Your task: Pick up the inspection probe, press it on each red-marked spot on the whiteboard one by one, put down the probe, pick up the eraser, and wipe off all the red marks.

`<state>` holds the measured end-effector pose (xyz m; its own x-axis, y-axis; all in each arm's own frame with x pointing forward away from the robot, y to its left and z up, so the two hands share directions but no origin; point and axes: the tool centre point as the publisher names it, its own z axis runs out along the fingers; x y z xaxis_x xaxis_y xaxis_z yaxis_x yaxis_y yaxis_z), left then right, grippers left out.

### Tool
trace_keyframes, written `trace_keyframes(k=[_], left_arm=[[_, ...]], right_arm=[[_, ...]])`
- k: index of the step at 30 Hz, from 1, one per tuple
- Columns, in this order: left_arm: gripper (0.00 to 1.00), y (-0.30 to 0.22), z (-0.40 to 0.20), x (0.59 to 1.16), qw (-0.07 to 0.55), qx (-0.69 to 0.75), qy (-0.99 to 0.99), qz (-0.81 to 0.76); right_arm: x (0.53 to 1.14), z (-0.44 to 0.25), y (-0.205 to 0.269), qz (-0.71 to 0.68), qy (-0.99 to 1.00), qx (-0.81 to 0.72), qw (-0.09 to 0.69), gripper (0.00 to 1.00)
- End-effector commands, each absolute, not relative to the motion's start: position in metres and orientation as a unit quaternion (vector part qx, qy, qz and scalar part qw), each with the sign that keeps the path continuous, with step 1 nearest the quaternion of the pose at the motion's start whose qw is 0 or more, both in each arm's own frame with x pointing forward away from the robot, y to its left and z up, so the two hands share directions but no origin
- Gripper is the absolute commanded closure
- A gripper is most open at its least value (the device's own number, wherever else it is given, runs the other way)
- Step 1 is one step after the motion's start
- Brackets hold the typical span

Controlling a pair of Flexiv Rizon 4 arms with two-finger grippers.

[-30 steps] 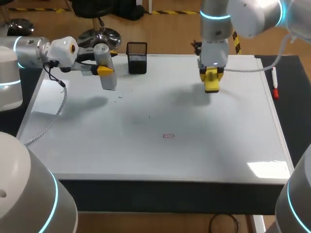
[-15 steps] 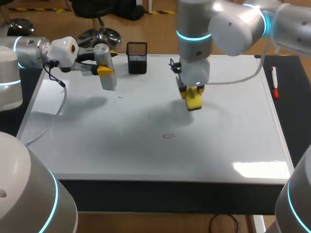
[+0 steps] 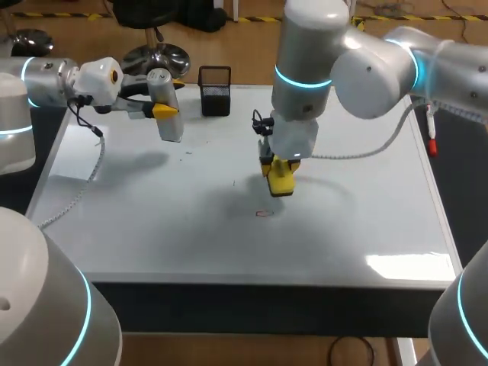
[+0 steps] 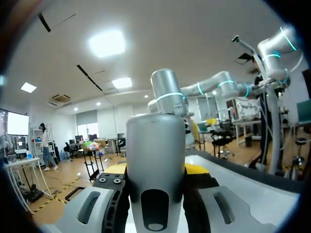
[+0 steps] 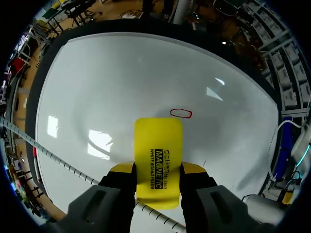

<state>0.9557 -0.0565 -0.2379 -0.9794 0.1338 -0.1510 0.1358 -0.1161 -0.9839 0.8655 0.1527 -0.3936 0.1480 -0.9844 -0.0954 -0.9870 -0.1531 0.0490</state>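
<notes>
The fingers of the right gripper point(image 5: 158, 171) pinch the yellow eraser point(image 5: 158, 145) by its long sides, just short of the red mark point(image 5: 181, 113) on the whiteboard point(image 3: 366, 213). The eraser looks light and stiff, so this mid-body hold should stay firm when it is pressed down. The left gripper point(image 4: 156, 171) clamps the grey probe point(image 4: 155, 145) aloft.

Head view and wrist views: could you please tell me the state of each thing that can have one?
Yellow rectangular eraser: clamped in right gripper, not yet on the mark.
Grey cylindrical inspection probe: clamped in left gripper, lifted off the whiteboard.
Red oval mark: unwiped.
Black mesh pen holder: upright.
</notes>
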Motion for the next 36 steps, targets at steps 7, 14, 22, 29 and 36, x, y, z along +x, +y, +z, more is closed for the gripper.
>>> trace_keyframes(k=[7,14,22,29,36], left_arm=[[1.0,-0.056,-0.237,0.955,0.002,0.102,0.665,-0.74],[1.0,-0.056,-0.237,0.955,0.002,0.102,0.665,-0.74],[1.0,-0.056,-0.237,0.955,0.002,0.102,0.665,-0.74],[1.0,-0.056,-0.237,0.955,0.002,0.102,0.665,-0.74],[1.0,-0.056,-0.237,0.955,0.002,0.102,0.665,-0.74]], right_arm=[[0.844,-0.403,0.181,0.051,0.641,-0.766,0.001,1.0],[0.831,-0.408,0.197,0.065,0.637,-0.768,-0.003,1.0],[0.815,-0.419,0.206,0.076,0.642,-0.763,-0.013,1.0],[0.809,-0.428,0.211,0.084,0.638,-0.765,-0.017,1.0],[0.804,-0.434,0.213,0.087,0.635,-0.767,-0.021,1.0]])
